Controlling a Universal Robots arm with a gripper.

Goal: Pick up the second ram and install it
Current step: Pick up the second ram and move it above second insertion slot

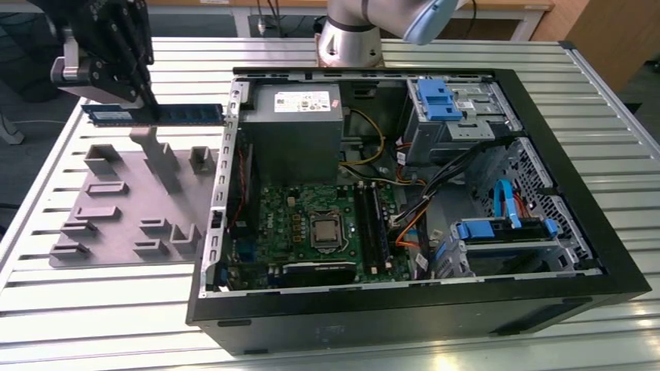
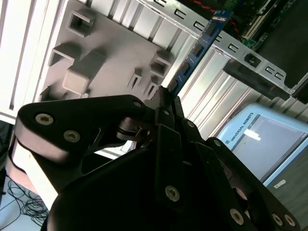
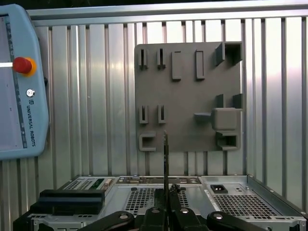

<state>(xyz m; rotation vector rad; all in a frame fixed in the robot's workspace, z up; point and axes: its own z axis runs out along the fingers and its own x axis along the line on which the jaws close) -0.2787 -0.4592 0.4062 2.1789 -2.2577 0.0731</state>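
Observation:
The second ram is a long blue stick held level in the air above the grey holder tray, at the exterior view's left. My gripper is shut on it near its middle, so about half of the stick juts toward the computer case. In the second wrist view the ram runs out from the black fingers toward the case edge. It appears edge-on as a thin dark line in the first wrist view, rising from the gripper. Black memory slots lie on the green motherboard inside the case.
The open case lies on a slatted metal table, with a power supply, blue-latched drive bays and loose cables inside. A pale blue teach pendant lies on the table beside the tray.

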